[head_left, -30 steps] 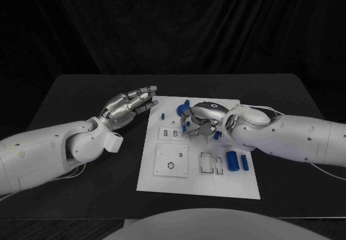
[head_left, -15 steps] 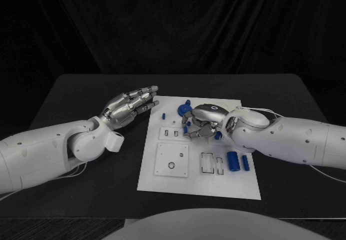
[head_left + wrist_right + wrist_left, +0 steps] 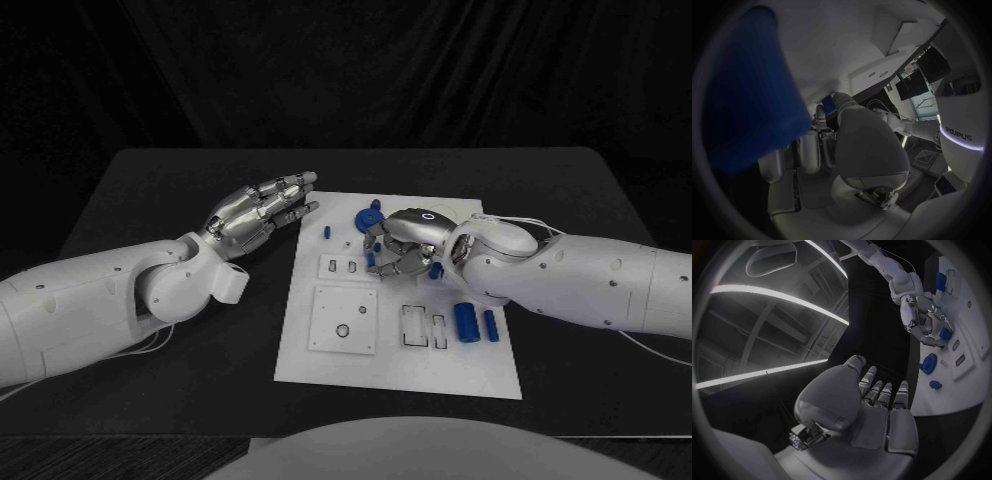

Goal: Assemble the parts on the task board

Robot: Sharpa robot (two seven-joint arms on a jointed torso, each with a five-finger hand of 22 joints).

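Nearest me on the board [image 3: 397, 375] the near edge is bare white plate. Just beyond, toward the near left corner, sits a raised square panel [image 3: 343, 319] with a small hole in it; I see no blue piece in that hole, so I judge that spot is not yet filled. Beside it, toward the right edge, two blue cylinders [image 3: 466, 320] lie loose by some outlined slots [image 3: 414, 326], touching nothing of mine. They look to me like pieces waiting their turn.

Further in, at the middle of the board, my right hand [image 3: 405, 243] is curled down over the plate with its fingers closed around a small blue piece [image 3: 434, 269]. I cannot tell whether it is seated yet. In my right wrist view a large blue shape [image 3: 748, 95] looms just beside my fingers.

Toward the far left corner stand a small blue peg [image 3: 326, 232] and a round blue knob [image 3: 365, 214], both apart from my hands; the left wrist view shows them upright on the plate.

My left hand [image 3: 260, 215] hovers off the board's left edge, over the black table [image 3: 159, 200], fingers spread and straight, holding nothing.

By my reckoning the work is partway: one piece in hand, several loose, most slots empty.
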